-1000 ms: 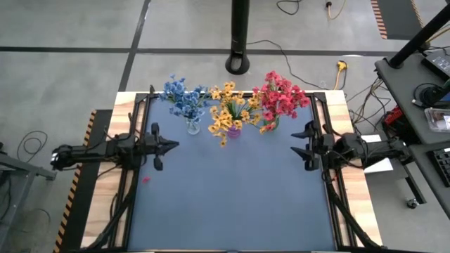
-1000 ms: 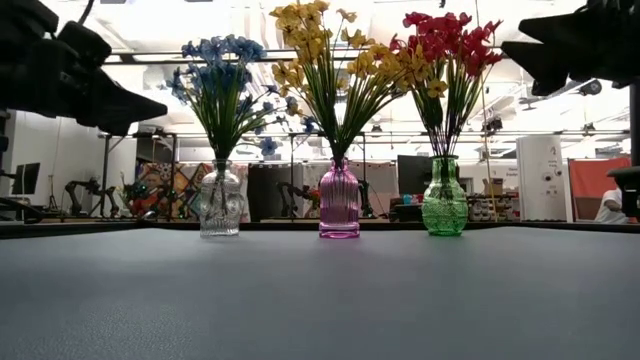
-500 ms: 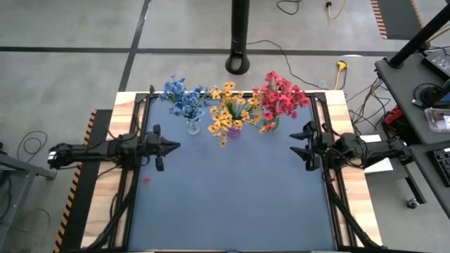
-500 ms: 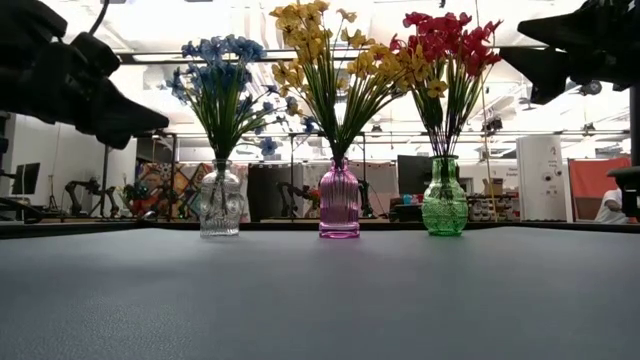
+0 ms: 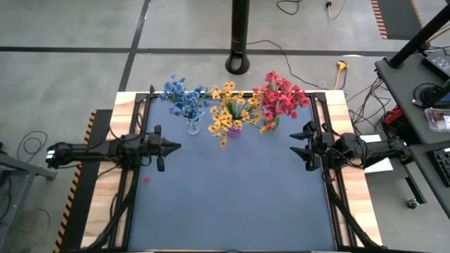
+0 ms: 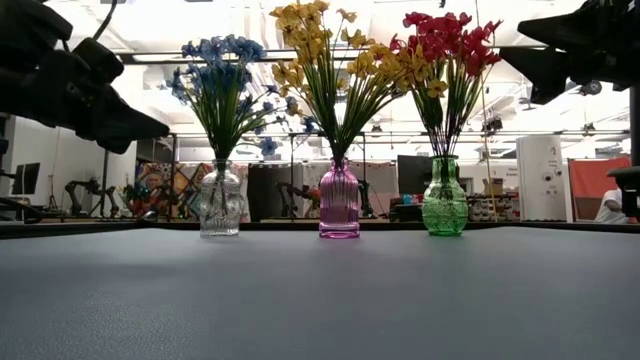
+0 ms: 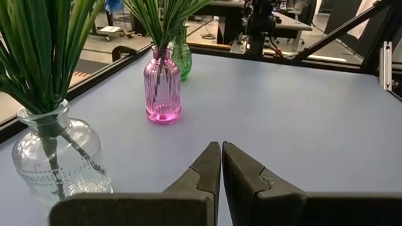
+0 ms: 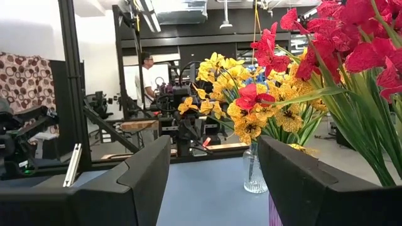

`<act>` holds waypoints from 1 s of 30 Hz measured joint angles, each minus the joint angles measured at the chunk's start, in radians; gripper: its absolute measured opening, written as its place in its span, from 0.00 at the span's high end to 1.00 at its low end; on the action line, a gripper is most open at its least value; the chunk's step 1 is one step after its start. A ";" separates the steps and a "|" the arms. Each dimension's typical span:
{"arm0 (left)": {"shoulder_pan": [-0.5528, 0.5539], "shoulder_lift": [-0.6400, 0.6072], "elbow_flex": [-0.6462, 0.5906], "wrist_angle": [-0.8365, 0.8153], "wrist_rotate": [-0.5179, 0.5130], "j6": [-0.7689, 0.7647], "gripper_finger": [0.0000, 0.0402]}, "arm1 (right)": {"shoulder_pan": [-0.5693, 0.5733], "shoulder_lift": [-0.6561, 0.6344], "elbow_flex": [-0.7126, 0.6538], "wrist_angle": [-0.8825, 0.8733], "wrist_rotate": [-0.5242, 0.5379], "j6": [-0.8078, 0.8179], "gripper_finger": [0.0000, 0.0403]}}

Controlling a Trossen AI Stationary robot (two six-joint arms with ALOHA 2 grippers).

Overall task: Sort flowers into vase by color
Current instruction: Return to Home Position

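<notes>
Three vases stand in a row at the far edge of the blue mat (image 5: pixel 232 204). A clear vase (image 6: pixel 220 205) holds blue flowers (image 5: pixel 181 98) by their stems. A pink vase (image 6: pixel 339 205) holds yellow-orange flowers (image 5: pixel 230 109), and a green vase (image 6: pixel 445 200) holds red flowers (image 5: pixel 281 97). My left gripper (image 5: pixel 176 146) hovers shut at the mat's left edge, pointing right, with nothing in it (image 7: pixel 221 145). My right gripper (image 5: pixel 294 141) hovers open at the mat's right edge, pointing left, with nothing between its fingers (image 8: pixel 213 147).
A small red bit (image 5: pixel 145 179) lies on the mat near the left arm. Black frame rails (image 5: pixel 137 119) run along the mat's left and right sides. A black pole base (image 5: pixel 239 63) stands on the floor behind the table.
My left gripper has tipped a little downward and rolled slightly, staying shut and in place. My right gripper has rolled slightly without moving off. The vases and flowers stand as before.
</notes>
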 joint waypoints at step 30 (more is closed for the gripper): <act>0.000 0.032 -0.002 0.013 -0.001 0.000 1.00 | 0.000 0.000 0.000 0.000 0.000 0.000 0.43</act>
